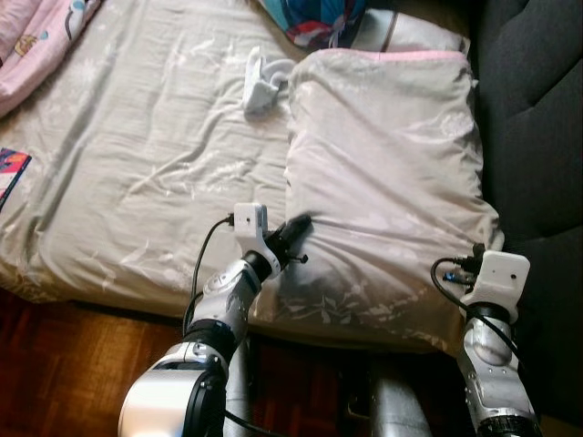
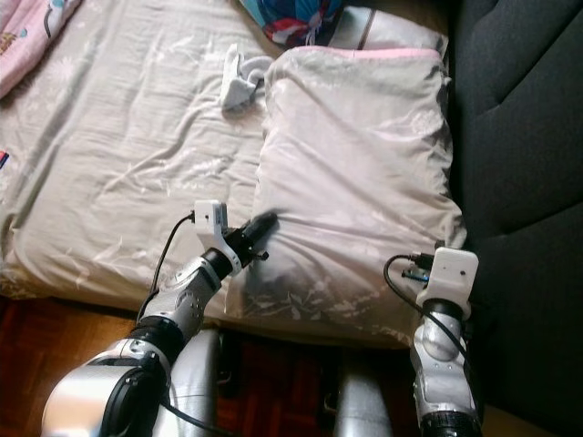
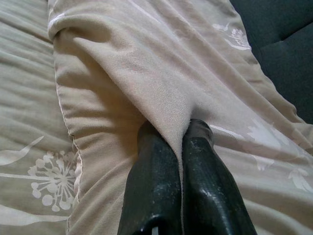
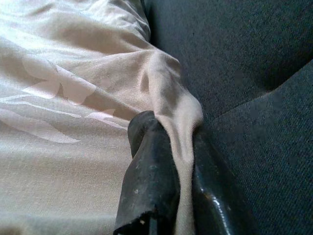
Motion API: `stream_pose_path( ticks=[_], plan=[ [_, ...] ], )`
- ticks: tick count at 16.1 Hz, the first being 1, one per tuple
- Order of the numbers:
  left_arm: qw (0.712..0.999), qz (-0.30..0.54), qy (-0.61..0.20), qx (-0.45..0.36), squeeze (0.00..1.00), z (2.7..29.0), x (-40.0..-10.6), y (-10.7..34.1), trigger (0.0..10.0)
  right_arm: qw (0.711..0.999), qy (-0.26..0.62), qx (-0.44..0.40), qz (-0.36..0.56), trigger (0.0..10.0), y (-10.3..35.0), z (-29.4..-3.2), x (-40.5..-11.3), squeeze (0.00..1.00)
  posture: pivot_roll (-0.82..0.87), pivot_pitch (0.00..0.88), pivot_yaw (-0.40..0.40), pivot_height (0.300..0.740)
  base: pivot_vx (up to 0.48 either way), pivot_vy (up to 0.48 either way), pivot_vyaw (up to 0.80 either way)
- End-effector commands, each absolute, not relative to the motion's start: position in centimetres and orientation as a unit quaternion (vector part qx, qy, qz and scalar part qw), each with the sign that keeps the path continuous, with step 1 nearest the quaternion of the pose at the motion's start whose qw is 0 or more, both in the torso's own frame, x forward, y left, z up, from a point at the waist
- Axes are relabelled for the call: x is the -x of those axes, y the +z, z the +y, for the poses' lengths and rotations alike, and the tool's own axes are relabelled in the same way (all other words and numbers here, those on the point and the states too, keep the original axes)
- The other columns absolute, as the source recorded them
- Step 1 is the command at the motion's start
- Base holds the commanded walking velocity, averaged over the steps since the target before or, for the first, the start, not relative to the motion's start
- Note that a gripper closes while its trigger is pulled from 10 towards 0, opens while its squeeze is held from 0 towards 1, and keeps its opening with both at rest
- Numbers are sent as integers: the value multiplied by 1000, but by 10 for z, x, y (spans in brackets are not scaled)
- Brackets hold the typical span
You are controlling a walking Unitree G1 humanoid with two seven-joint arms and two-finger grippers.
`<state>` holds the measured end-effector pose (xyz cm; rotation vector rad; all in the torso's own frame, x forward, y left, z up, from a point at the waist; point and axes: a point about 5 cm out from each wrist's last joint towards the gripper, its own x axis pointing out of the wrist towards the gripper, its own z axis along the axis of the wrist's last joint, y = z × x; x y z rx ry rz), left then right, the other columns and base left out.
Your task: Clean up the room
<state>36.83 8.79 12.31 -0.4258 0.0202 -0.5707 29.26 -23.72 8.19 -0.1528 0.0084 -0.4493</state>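
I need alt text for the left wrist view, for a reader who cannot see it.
The left gripper has its two black fingers shut on a fold of the beige pillow, pinching the cloth between them. The pillow lies on a beige bed sheet with a white flower print, beside a dark headboard.

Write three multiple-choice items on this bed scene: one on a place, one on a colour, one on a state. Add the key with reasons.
1. Where does the white sock lie?
A. on the sheet beside the pillow's far corner
B. on the wooden floor
C. on the dark couch

2. What colour is the trim along the pillow's far edge?
A. green
B. pink
C. black

3. What is the left pincer doing?
A. hanging open above the floor
B. holding the sock
C. pinching a fold of the pillow

Key:
1 A, it rests on the beige sheet by that corner.
2 B, a pink band runs along that edge.
3 C, cloth is squeezed between its fingers; the right pincer pinches the other side.
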Motion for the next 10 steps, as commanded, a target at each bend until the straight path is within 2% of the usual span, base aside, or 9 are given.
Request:
stream_pose_path(
  ticks=[1,5,6,7,8,9,10],
  plan=[
    [953,9,-221,207,0,118,-368,116,10000,936,-346,64,26,10000,73,-293,-264,0,-53,447,1,659,0,0,0],
    [952,13,-226,205,0,120,-367,114,10000,942,-328,59,30,10000,71,-289,-266,16,-51,448,5,659,0,0,0],
    [953,13,-226,200,0,120,-367,114,10000,944,-323,66,28,10000,71,-288,-266,98,-50,449,5,659,0,0,0],
    [954,13,-226,195,0,121,-367,113,10000,944,-320,71,26,10000,72,-287,-267,98,-50,448,7,659,0,0,0],
    [956,14,-224,189,271,121,-367,113,10000,945,-318,76,24,10000,73,-286,-267,753,-51,447,7,659,0,0,0],
    [956,15,-222,189,1000,123,-366,112,10000,946,-313,86,17,10000,75,-284,-269,1000,-51,447,7,659,0,0,0],
    [957,16,-221,190,1000,125,-365,110,10000,946,-311,87,13,10000,77,-283,-270,1000,-55,439,6,659,0,0,0]
  ],
)
